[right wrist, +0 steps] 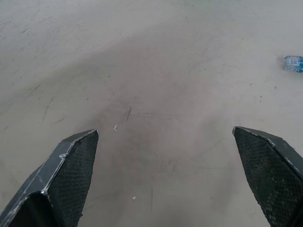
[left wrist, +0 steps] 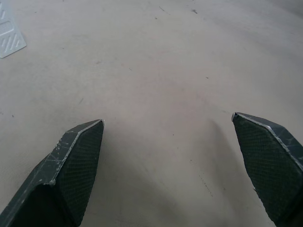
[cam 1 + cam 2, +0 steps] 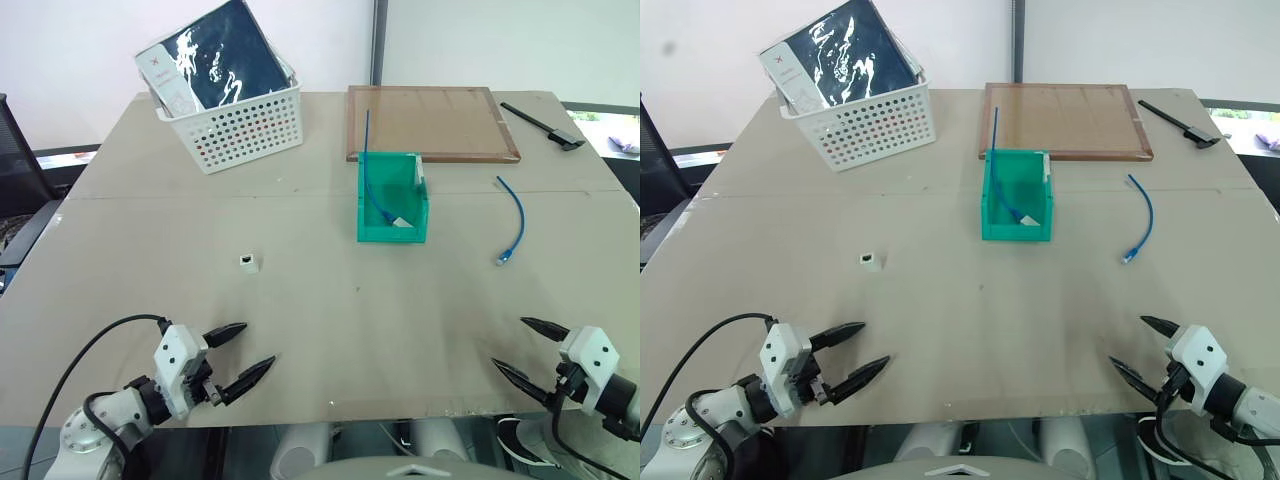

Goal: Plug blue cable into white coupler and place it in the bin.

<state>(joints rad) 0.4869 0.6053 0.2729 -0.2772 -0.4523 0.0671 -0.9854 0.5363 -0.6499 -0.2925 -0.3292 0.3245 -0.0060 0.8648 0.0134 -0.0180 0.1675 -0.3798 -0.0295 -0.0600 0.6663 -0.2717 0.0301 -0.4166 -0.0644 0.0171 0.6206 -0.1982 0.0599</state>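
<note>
The blue cable (image 3: 515,222) lies curved on the table at the right, one clear plug end (image 1: 293,63) showing in the right wrist view. Left of centre sits the tiny white coupler (image 3: 247,263), standing alone. The teal bin (image 3: 390,232) stands mid-table toward the back, with another blue cord (image 3: 368,165) and a small white piece inside it. My left gripper (image 3: 259,343) is open near the front edge, a short way in front of the coupler. Near the front right, my right gripper (image 3: 508,342) is open too, well short of the cable. Neither holds anything.
A white perforated basket (image 3: 240,125) with a dark packet stands at the back left. A flat wooden board (image 3: 432,122) lies behind the bin, and a black tool (image 3: 545,125) rests at the back right corner.
</note>
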